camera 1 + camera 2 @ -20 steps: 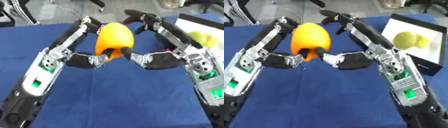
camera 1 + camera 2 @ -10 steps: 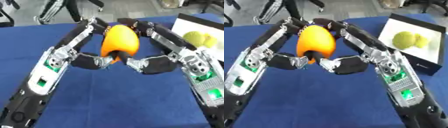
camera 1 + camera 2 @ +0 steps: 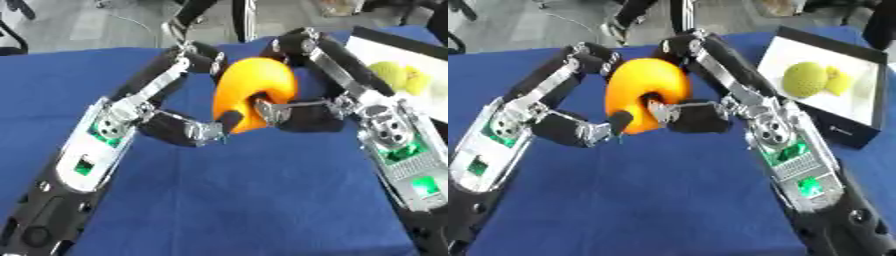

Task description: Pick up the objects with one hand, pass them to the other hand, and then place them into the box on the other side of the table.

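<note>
A large orange fruit-shaped object (image 3: 254,92) is held above the blue table between both hands. My left hand (image 3: 179,127) comes from the left, its fingers curled over the object's top and its thumb under the lower side. My right hand (image 3: 302,112) comes from the right, its fingers wrapped over the top right and its thumb pressed into the front. A black box with a white inside (image 3: 859,95) stands at the right edge, holding yellow-green fruit (image 3: 805,79).
A blue cloth (image 3: 236,200) covers the table. Chair and stand legs (image 3: 184,20) show beyond the far edge.
My left hand has stayed on, and my right hand has closed onto, the orange object, which has shifted slightly to the right. The view has also moved a little.
</note>
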{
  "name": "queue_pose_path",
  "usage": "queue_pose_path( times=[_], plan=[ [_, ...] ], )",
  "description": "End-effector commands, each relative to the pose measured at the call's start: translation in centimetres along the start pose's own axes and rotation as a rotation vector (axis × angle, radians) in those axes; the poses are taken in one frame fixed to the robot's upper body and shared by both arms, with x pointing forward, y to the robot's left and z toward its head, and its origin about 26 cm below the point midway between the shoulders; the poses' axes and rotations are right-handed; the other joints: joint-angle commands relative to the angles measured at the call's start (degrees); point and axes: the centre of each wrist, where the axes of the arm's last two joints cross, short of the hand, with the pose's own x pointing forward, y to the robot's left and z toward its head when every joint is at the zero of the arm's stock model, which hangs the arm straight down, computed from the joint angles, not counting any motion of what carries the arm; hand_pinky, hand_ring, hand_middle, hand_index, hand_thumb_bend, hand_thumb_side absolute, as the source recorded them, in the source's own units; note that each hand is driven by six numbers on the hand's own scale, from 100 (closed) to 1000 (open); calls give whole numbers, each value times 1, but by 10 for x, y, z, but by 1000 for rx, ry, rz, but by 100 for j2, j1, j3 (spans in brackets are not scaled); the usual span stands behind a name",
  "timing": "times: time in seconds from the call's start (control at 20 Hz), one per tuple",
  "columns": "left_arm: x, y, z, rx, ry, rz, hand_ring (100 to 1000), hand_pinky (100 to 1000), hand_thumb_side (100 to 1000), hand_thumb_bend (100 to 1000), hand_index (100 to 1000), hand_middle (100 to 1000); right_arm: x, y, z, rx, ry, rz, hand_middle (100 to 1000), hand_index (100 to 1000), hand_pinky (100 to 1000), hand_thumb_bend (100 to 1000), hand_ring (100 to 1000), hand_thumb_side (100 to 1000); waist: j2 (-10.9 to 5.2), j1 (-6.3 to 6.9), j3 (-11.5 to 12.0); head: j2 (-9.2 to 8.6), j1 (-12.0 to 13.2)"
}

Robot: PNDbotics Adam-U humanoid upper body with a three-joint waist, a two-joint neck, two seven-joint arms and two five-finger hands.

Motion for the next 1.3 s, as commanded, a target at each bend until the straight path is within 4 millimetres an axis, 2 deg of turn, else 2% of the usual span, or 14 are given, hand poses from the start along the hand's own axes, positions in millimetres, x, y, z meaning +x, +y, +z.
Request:
queue_pose_path(
  times=[0.05,0.25,0.35,0.6,0.8,0.95,1.15,1.2,1.3],
  plan=[
    [0,6,0,5,13,-31,505,748,481,379,642,517,3,-9,1,-58,-17,28,107,427,410,100,491,100,-137,-89,7,-14,-36],
    [-12,7,9,25,110,-43,535,765,564,472,667,553,-1,-14,4,-109,-16,24,102,417,416,100,491,100,-133,-93,0,-14,-68],
    [-21,6,14,34,174,-38,572,786,638,542,710,600,-3,-16,5,-144,-4,12,104,417,418,100,492,100,-134,-99,-5,-14,-108],
    [-40,7,29,125,296,-8,579,787,661,557,741,612,-11,-25,11,-216,11,-9,108,416,424,100,494,100,-141,-115,-16,-14,-196],
    [-54,9,49,273,423,-10,568,780,648,517,728,600,-24,-47,23,-315,42,33,114,412,435,100,496,100,-145,-137,-28,-14,-354],
    [-60,10,70,353,501,-15,555,775,645,486,718,586,-37,-75,41,-416,84,111,127,414,457,100,502,100,-140,-145,-4,-14,-662],
    [-57,8,99,434,560,-17,540,768,634,455,704,570,-57,-118,69,-556,222,261,143,426,473,100,511,100,-121,-137,79,-14,-1325],
    [-55,7,104,450,567,-18,539,768,630,447,702,569,-68,-128,74,-559,258,298,155,438,492,100,526,100,-111,-131,117,-14,-1474],
    [-48,4,112,481,568,-21,538,767,647,450,701,568,-106,-150,90,-527,343,369,161,454,492,100,536,100,-91,-114,209,-14,-1706]
  ],
)
